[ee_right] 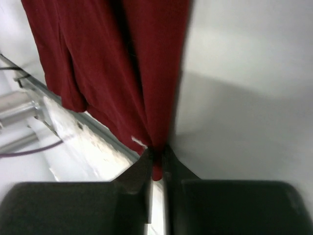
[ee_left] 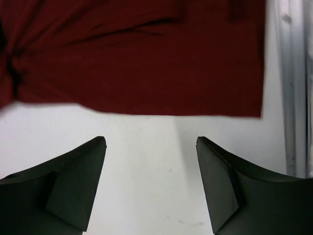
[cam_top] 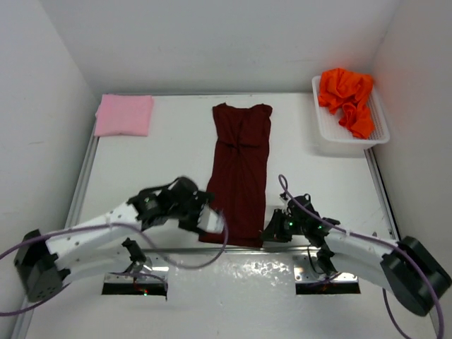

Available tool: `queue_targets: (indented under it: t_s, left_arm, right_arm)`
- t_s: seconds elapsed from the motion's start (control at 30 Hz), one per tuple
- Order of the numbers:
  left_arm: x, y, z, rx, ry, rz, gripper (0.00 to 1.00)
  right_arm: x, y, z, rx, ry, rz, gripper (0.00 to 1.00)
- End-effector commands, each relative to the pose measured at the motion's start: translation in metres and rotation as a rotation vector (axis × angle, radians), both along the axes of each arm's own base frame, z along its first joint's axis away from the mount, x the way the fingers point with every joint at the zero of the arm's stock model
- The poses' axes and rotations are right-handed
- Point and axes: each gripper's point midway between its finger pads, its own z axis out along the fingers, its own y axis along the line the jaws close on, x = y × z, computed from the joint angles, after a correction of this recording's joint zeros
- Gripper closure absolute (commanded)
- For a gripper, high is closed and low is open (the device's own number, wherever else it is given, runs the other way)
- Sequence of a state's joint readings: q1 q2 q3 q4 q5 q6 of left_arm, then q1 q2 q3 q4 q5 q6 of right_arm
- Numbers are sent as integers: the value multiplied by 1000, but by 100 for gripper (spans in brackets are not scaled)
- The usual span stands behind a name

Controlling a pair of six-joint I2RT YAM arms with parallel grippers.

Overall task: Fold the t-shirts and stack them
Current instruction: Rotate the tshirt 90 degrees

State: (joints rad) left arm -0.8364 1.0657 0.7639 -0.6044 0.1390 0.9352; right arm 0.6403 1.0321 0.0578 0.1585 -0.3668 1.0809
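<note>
The dark maroon t-shirt [cam_top: 240,169] lies as a long narrow strip down the middle of the table, its hem nearest me. My right gripper [cam_top: 271,230] is at the hem's right corner. In the right wrist view it [ee_right: 156,155] is shut on a pinch of maroon cloth [ee_right: 122,73]. My left gripper [cam_top: 212,220] is at the hem's left corner. In the left wrist view it [ee_left: 150,143] stands open over bare table, with the maroon edge [ee_left: 146,73] just ahead of the fingertips. A folded light pink t-shirt [cam_top: 124,115] lies at the back left. The bright orange t-shirt [cam_top: 346,97] is bunched in the basket.
A white lattice basket [cam_top: 332,138] stands at the back right by the wall. Metal rails [cam_top: 83,176] run along the table's left and right edges. Walls close in on three sides. Purple cables loop off both arms near the front.
</note>
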Motion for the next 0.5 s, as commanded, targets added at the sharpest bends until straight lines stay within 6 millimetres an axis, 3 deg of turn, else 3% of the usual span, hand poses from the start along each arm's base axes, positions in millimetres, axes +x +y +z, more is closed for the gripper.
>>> queue_targets:
  t_s: [0.0, 0.03, 0.07, 0.1, 0.13, 0.23, 0.33, 0.47]
  left_arm:
    - [-25, 10, -24, 95, -239, -396, 28]
    - [-29, 9, -29, 117, -324, -528, 29]
    - [-35, 6, -30, 90, -370, -596, 33]
    - [-44, 12, -52, 116, -367, -654, 34]
    - [-43, 5, -51, 96, -426, -703, 35]
    - [-44, -1, -69, 96, -392, -712, 35]
    - [-45, -17, -65, 52, -347, -691, 30]
    - [-63, -28, -77, 41, -286, -746, 29]
  right_arm:
    - [-51, -48, -40, -199, 91, 118, 81]
    - [-38, -40, -27, -184, 46, 125, 74]
    - [-36, -40, -23, -188, 38, 136, 69]
    - [-35, -40, -20, -191, 23, 154, 63]
    - [-30, -36, -12, -180, 9, 162, 61]
    - [-31, -32, -4, -163, 4, 198, 59]
    - [-31, -25, 4, -122, -7, 219, 58]
    - [-29, -16, 21, -79, -43, 288, 58]
